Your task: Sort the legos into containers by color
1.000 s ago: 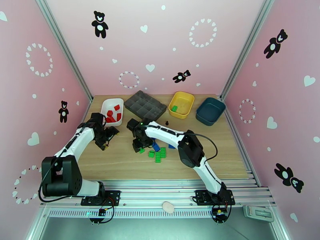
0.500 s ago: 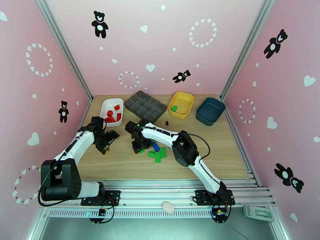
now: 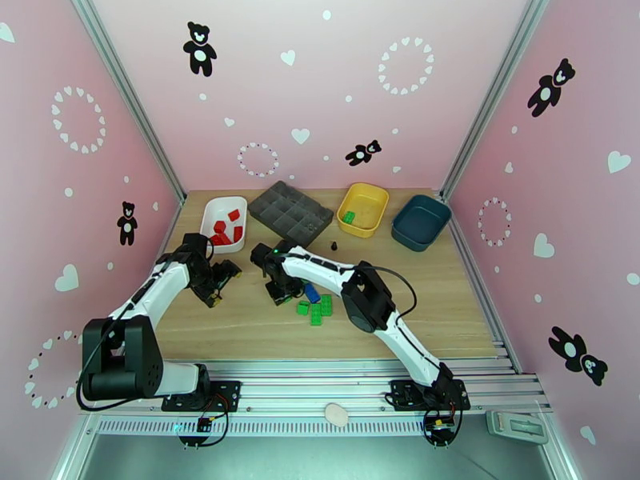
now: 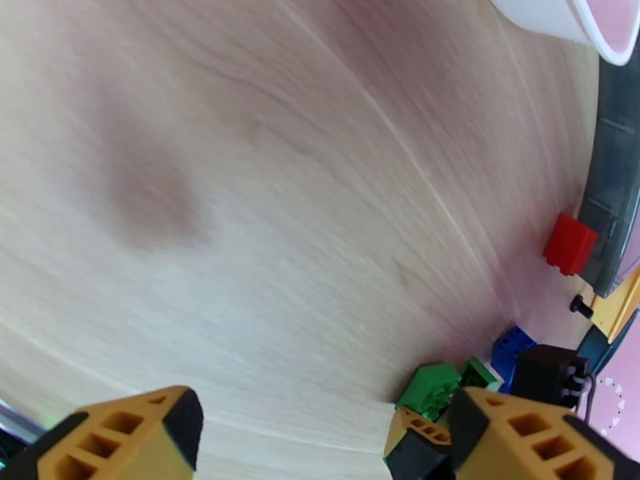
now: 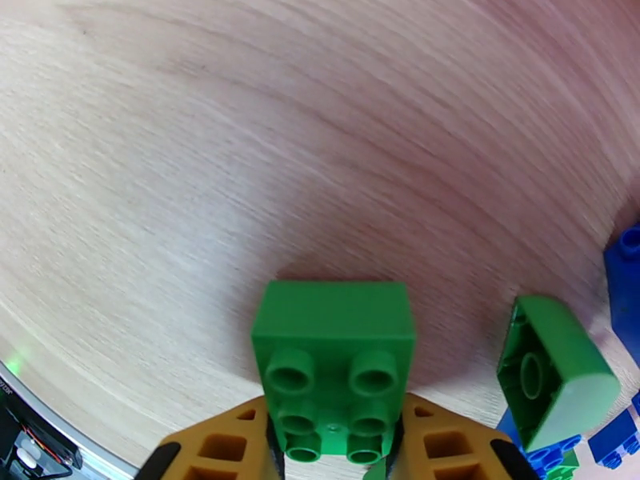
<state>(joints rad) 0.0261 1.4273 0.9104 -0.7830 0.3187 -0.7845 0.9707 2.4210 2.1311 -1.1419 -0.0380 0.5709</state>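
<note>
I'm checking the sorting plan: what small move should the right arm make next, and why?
Probably lift the right gripper clear of the table: its jaws are shut on a green brick, and the yellow bin, holding another green lego, lies farther back.

Bright, even light is falling from above onto the desk (image 3: 240, 330), leaving only soft shadows on the wood and a faint one beside the green lego (image 5: 334, 346), while both wrist views are bowing the wood grain and blurring toward their edges.
</note>
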